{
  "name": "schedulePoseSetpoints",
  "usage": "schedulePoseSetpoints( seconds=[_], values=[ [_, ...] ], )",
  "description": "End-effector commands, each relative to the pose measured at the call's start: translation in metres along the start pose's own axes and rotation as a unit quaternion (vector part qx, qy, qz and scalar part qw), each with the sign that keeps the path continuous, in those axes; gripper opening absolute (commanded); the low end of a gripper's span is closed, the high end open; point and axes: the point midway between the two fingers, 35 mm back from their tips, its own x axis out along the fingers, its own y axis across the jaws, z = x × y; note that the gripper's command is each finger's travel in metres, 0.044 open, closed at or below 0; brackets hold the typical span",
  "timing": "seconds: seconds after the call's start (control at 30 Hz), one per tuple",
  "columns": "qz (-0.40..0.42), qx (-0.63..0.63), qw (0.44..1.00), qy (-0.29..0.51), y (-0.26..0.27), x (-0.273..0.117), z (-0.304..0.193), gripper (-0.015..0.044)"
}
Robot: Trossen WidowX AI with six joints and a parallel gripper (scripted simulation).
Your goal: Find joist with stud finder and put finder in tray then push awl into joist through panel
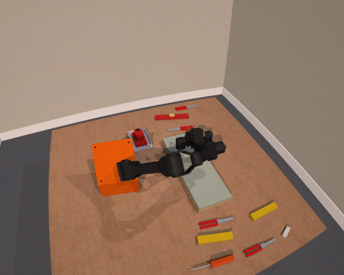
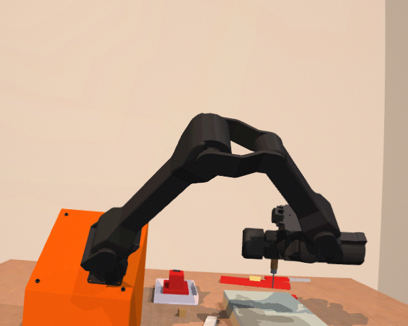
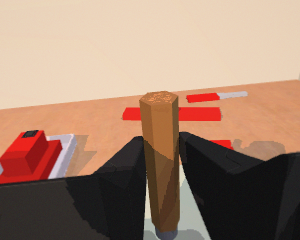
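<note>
My gripper [image 1: 187, 136] [image 2: 274, 250] [image 3: 160, 142] is shut on the awl's wooden handle. The awl [image 2: 274, 265] [image 3: 160, 125] stands about upright, metal tip down. In the exterior view its tip shows just above the far edge of the pale green floor panel [image 1: 209, 189] [image 2: 302, 318] [image 3: 193, 226], not touching the panel's surface. The arm hides part of the panel in the top view, and no hole is visible. The red stud finder [image 1: 139, 138] [image 2: 176, 286] [image 3: 25, 156] sits in the white tray [image 1: 144, 147] [image 2: 176, 299], left of the panel.
The orange base box [image 1: 113, 162] [image 2: 81, 301] stands left. A small tan block [image 1: 148, 157] [image 2: 181, 312] lies between tray and panel. A red level [image 1: 163, 117] [image 3: 200, 114] and red-handled tools [image 1: 181, 108] lie beyond the panel. Yellow bars [image 1: 215, 238], pliers [image 1: 209, 222] and a screwdriver [image 1: 222, 260] lie nearer.
</note>
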Motion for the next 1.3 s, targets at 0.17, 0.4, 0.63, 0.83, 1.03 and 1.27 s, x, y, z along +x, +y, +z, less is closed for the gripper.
schedulePoseSetpoints(
  seconds=[0.17,0.4,0.63,0.83,1.03,1.27],
  values=[
    [0.001,-0.003,1.0,-0.003,-0.001,0.003,-0.01,0.0],
    [0.001,-0.003,1.0,-0.003,-0.001,0.004,-0.019,0.0],
    [0.001,-0.003,1.0,-0.003,-0.001,0.005,-0.027,0.0],
    [0.001,-0.003,1.0,-0.003,-0.001,0.006,-0.033,0.0],
    [0.001,-0.003,1.0,-0.003,-0.001,0.007,-0.042,0.0],
    [0.001,-0.003,1.0,-0.003,-0.001,0.008,-0.054,0.0]
  ],
)
